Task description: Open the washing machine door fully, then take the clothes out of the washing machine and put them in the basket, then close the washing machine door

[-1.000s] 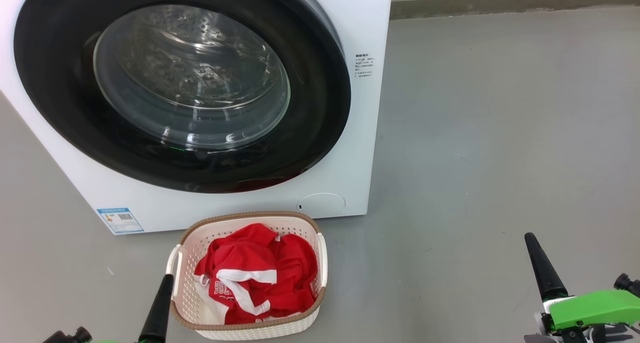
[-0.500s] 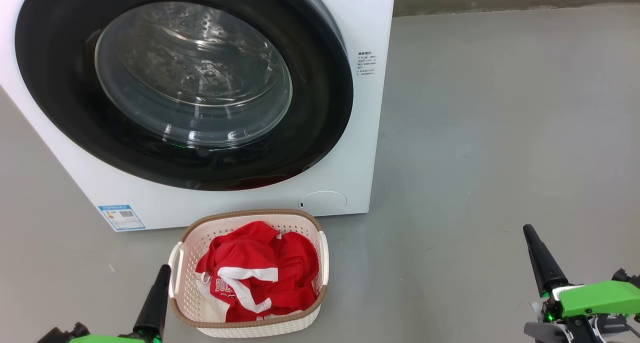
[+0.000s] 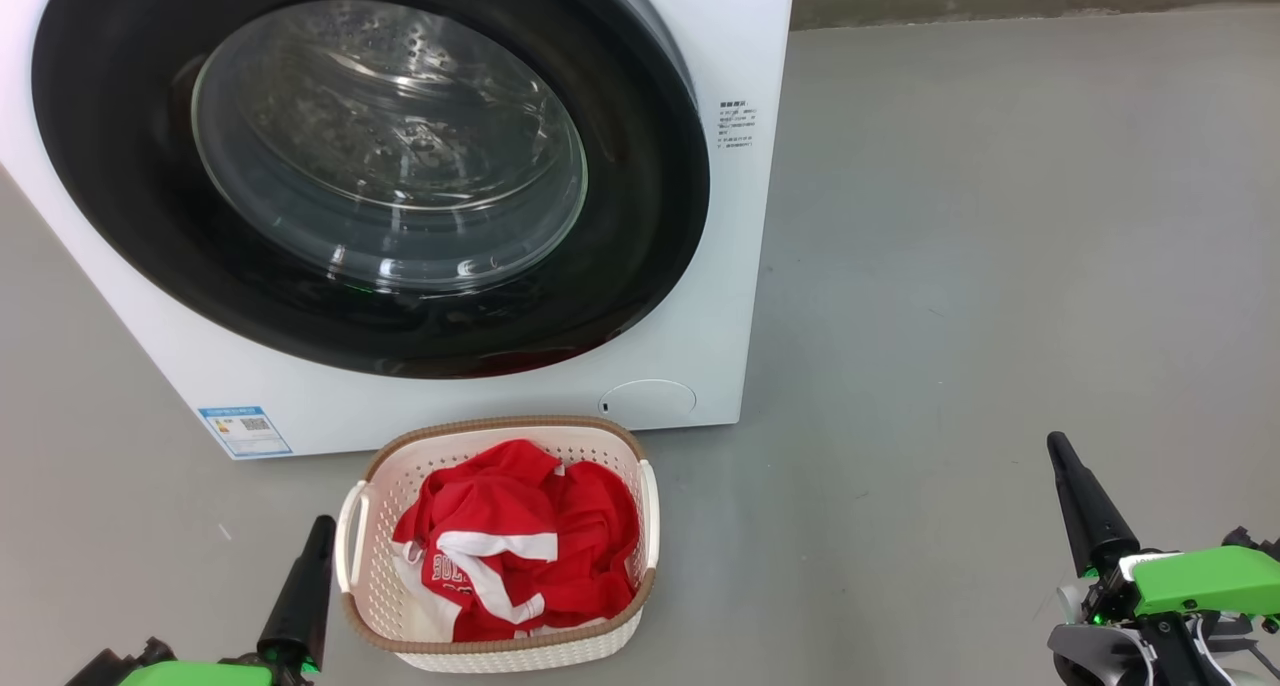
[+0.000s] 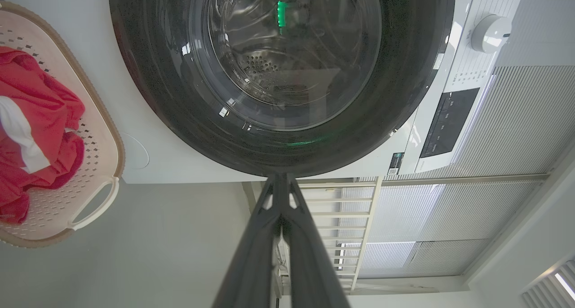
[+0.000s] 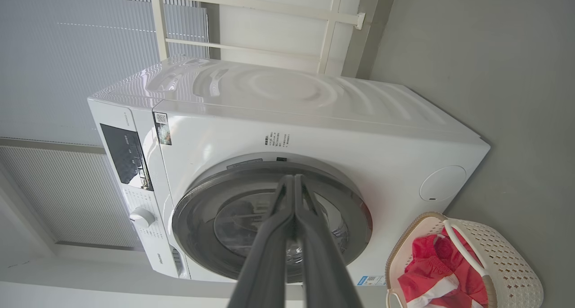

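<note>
Head view: the door point(image 3: 370, 166) sits shut on the washer point(image 3: 745, 56). The clothes point(image 3: 520, 551) lie heaped in the basket point(image 3: 500, 427) just before it. The left gripper point(image 3: 321, 526) and right gripper point(image 3: 1058, 451) hang low, fingers pressed together, empty.
Left wrist view: the drum point(image 4: 265, 65) looks bare.
Right wrist view: the door looks flush. Nothing seems left to do.

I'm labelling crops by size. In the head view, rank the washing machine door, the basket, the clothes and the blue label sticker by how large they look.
1. washing machine door, partly cropped by the frame
2. basket
3. clothes, inside it
4. blue label sticker
</note>
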Motion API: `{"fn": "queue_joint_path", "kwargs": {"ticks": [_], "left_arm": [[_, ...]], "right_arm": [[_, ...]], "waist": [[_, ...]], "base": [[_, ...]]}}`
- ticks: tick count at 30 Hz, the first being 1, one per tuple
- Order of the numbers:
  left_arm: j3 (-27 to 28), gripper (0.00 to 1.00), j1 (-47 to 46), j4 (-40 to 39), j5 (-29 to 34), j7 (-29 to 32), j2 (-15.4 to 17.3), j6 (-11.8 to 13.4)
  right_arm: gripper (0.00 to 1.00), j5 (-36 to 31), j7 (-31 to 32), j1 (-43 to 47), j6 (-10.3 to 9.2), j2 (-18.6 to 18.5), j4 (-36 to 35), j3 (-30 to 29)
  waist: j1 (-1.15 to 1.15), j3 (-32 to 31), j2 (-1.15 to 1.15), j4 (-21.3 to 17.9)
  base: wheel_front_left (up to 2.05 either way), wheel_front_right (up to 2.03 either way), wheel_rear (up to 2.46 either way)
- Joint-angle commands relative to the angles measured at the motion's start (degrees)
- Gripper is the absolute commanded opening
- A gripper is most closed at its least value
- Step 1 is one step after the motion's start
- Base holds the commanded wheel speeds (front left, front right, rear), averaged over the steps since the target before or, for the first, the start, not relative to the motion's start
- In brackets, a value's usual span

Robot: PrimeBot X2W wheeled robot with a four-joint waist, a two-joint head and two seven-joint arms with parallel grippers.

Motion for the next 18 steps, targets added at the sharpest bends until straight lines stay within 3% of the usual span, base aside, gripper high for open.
{"fn": "queue_joint_path", "kwargs": {"ticks": [1, 18], "left_arm": [[2.08, 0.00, -2.20, -1.13, -0.18, 0.45, 1.01, -0.42], [2.41, 0.00, -2.23, -1.11, 0.10, 0.72, 0.77, -0.42]], "right_arm": [[0.00, 0.36, 0.39, -2.48, 0.29, -0.87, -1.39, 0.77], [0.00, 0.09, 0.65, -2.51, 0.29, -0.63, -1.37, 0.44]], "waist": [[0.00, 0.00, 0.00, 0.00], [0.00, 0.00, 0.00, 0.00]], "base": [[0.00, 0.00, 0.00], [0.00, 0.00, 0.00]]}}
